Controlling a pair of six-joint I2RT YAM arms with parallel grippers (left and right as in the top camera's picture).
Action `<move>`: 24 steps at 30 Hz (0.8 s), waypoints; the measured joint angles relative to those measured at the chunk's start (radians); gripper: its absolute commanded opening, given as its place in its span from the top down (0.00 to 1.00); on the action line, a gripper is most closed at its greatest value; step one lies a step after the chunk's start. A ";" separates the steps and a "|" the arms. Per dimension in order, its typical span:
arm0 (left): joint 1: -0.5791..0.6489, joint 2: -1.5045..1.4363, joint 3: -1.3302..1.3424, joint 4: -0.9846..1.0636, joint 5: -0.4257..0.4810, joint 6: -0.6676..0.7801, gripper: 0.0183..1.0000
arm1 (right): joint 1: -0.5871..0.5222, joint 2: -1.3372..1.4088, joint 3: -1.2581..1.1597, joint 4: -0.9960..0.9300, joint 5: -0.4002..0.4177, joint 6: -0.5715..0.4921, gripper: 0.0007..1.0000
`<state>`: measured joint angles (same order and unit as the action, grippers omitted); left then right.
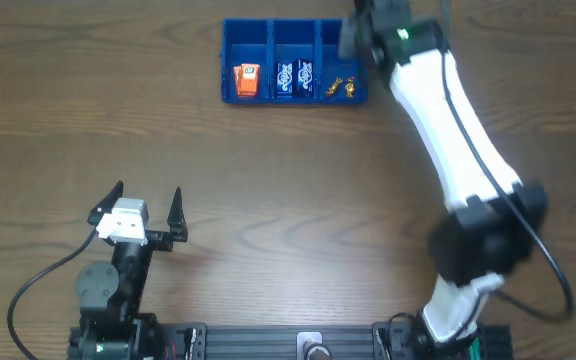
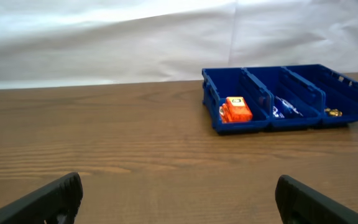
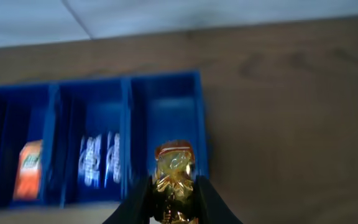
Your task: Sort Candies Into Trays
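Foil catches the eye first: the right pincer (image 3: pixel 174 198) is clamped on a gold candy (image 3: pixel 174 169), its two fingers pinching the lower half of the wrapper while the crinkled top stands free above them. It hangs above the blue tray (image 1: pixel 226 62), over the end compartment where more gold pieces (image 1: pixel 340 88) lie. The tray sits by the far edge of the bench (image 1: pixel 268 200), around its middle, with three compartments side by side. An orange candy (image 1: pixel 246 80) is at one end, blue candies (image 1: pixel 295 75) are in the centre, and the gold is at the other end.

I'd guess the candy weighs next to nothing and that the foil is slick and crushes easily, so a hold across the fat part of the body seems right. Squeeze harder and the wrapper would dent; hold it by the loose top and it could slide out. Light as it is, it may bounce or cling to a finger when let go, so a release low inside the walls looks safer than a drop from height.

Room is generous. The compartment walls are the only edges to mind, above all the divider next to the blue candies. The left pincer (image 1: pixel 148 195) rests near the bench's near-left corner, fingers spread wide with nothing between them, well apart from the tray.
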<state>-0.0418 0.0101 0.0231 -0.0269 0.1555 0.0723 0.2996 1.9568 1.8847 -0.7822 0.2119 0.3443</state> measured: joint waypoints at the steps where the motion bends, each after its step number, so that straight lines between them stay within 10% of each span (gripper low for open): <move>1: 0.000 0.000 0.000 0.000 0.000 0.000 0.00 | -0.002 0.045 0.033 0.005 0.000 -0.007 0.89; 14: 0.000 0.000 0.000 0.000 0.000 0.000 0.00 | 0.000 0.208 0.064 0.101 -0.010 -0.027 0.87; 24: 0.000 0.000 0.000 0.000 0.000 0.000 0.00 | 0.000 0.208 0.065 0.100 -0.018 -0.042 0.57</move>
<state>-0.0418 0.0101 0.0231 -0.0269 0.1551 0.0727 0.2996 2.1647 1.9495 -0.6823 0.1940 0.3019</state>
